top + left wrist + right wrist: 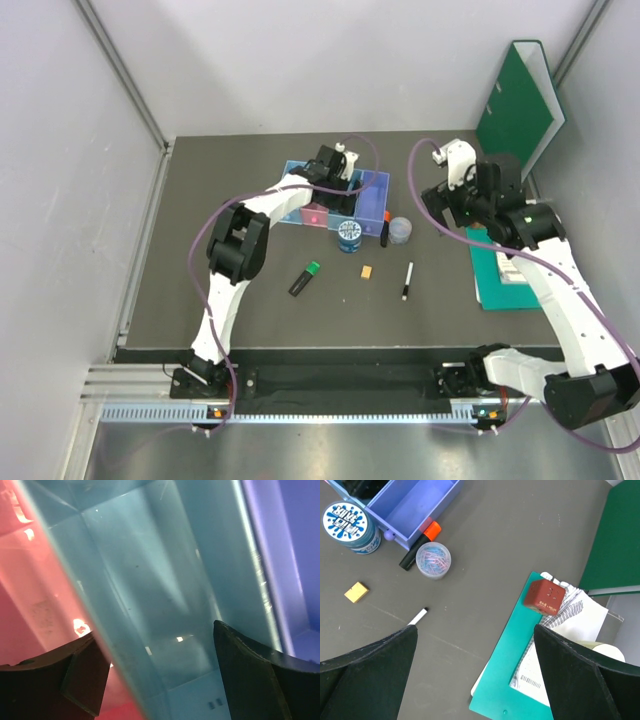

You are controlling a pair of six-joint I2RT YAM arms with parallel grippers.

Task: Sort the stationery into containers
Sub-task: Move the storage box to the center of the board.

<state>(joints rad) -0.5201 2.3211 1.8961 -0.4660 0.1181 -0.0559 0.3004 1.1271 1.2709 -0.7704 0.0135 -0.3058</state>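
Observation:
The row of joined trays (372,190) stands at the back centre: light blue, pink, light blue, purple. My left gripper (333,188) hangs open and empty low over it. In the left wrist view (155,675) one finger is over the pink tray (35,605) and the other by the light blue tray (165,595). My right gripper (447,205) is open and empty above the teal tray's edge (475,680). The blue tin (349,236), grey pot (400,230), orange-cap highlighter (384,228), green-cap highlighter (305,279), eraser (367,271) and one pen (408,281) lie on the table. These also show in the right wrist view: tin (345,520), pot (433,560), highlighter (420,542).
A teal flat tray (490,285) holding papers, a red cube (545,596) and a cream cup (610,652) lies at the right. A green binder (520,105) leans on the right wall. Grey walls close in both sides.

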